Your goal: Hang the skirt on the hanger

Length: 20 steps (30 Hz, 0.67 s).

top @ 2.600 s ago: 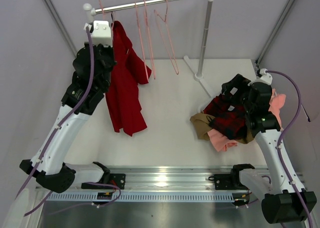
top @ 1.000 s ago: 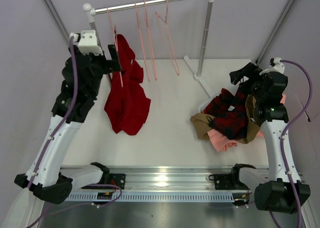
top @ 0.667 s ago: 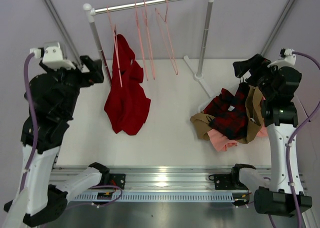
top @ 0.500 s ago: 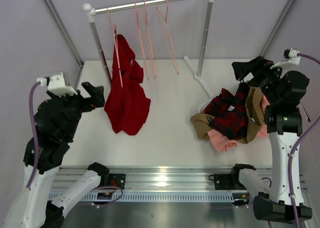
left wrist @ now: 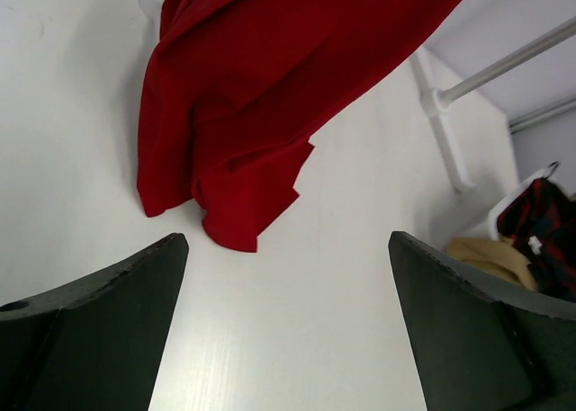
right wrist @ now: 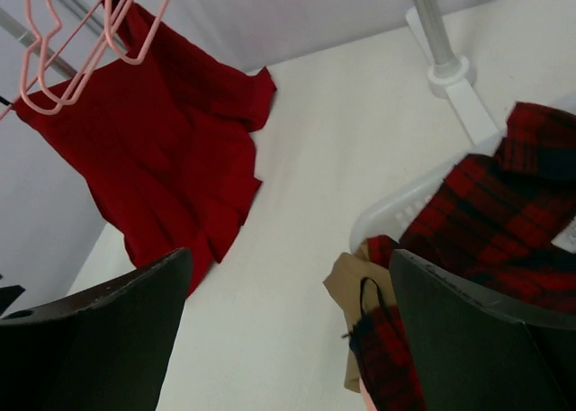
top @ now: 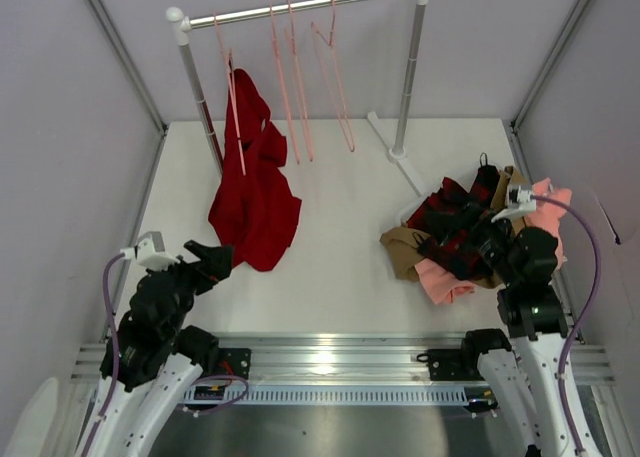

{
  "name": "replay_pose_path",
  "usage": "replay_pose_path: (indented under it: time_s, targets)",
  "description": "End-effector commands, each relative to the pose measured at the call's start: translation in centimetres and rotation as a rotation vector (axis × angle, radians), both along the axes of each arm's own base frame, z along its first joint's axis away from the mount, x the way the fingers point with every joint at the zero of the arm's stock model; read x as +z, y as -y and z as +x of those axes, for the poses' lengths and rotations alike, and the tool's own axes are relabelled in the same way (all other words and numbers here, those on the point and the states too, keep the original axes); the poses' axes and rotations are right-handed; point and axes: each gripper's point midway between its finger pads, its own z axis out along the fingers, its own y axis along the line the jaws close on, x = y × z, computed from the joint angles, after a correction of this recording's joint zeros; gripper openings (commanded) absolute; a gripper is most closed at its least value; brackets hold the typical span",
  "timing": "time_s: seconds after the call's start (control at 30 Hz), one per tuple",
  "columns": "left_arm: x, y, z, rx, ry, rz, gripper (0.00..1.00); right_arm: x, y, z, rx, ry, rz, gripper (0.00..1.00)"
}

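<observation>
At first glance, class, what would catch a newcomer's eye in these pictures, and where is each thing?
The deep-red skirt stands out most: it hangs by the leftmost pink hanger at the left end of the rail, its lower part spread on the white table. Next comes the heap of clothes at the right of the table, with a red-and-black plaid garment on top.

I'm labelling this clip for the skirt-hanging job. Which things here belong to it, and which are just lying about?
Belong to the job: red skirt; leftmost pink hanger; clothes rail.

Lying about: three spare hangers; plaid garment; tan garment; salmon-pink garment.
</observation>
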Motion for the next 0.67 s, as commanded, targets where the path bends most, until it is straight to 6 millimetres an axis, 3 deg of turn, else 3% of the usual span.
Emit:
replay_pose_path:
  time_s: [0.0, 0.17, 0.63]
  targets:
    - [2.0, 0.2, 0.2, 0.053, 0.11, -0.189, 0.99, 0.9, 1.4, -0.8, -0.1, 0.091, 0.045, 0.99]
    - [0.8, -0.5, 0.4, 0.088, 0.066, -0.146, 0.99, -0.3, 2.0, -0.5, -0.143, 0.053, 0.048, 0.99]
    - [1.7, 0.1, 1.7, 0.067, 0.064, -0.096, 0.99, 0.2, 2.0, 0.9, -0.147, 0.038, 0.041, 0.99]
